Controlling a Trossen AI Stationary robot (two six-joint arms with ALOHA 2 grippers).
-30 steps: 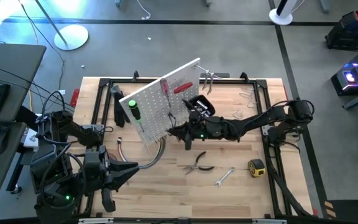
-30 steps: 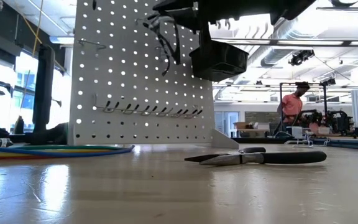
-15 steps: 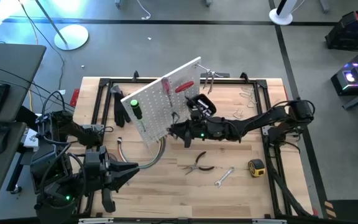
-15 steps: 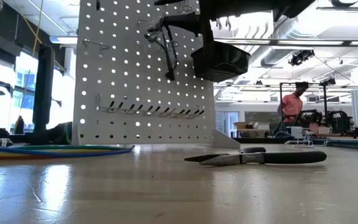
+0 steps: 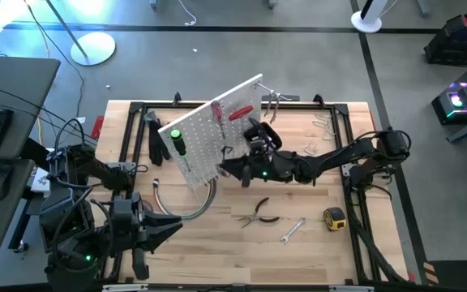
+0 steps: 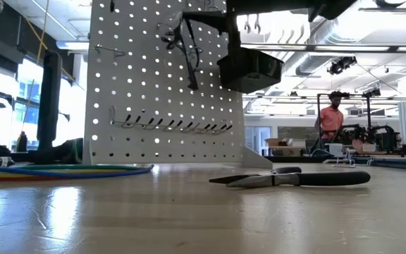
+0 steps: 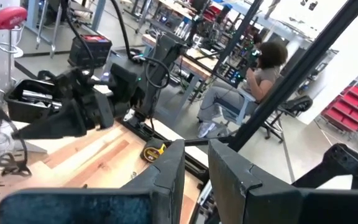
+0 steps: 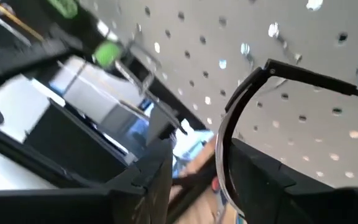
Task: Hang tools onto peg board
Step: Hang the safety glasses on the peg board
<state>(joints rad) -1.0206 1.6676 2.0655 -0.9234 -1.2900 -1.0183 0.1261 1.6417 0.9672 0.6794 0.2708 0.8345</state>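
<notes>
The white peg board [image 5: 213, 138] stands tilted mid-table, with a black bin [image 6: 249, 69] fixed to it. It carries a green-handled screwdriver [image 5: 174, 143] and a red-handled one [image 5: 239, 113]. A pair of black-framed safety glasses hangs from a peg high on the board's face. My right gripper [image 8: 219, 186] is level at those glasses and open. The glasses' curved black frame [image 8: 229, 134] runs between its fingers, and I cannot tell whether they touch it. My left gripper [image 5: 169, 229] waits at the near left, its fingers [image 7: 169, 177] a narrow gap apart with nothing between them.
Black-handled pliers [image 5: 260, 212], a silver wrench [image 5: 292, 230] and a yellow tape measure [image 5: 335, 216] lie on the near right of the table. Metal clamps [image 5: 323, 126] lie far right. Coloured cables [image 6: 55, 169] curve beside the board. A black frame [image 5: 355, 154] rims the table.
My right gripper has stayed at the peg board's upper part and rolled a little about its own pointing line. The safety glasses have swung slightly against the board.
</notes>
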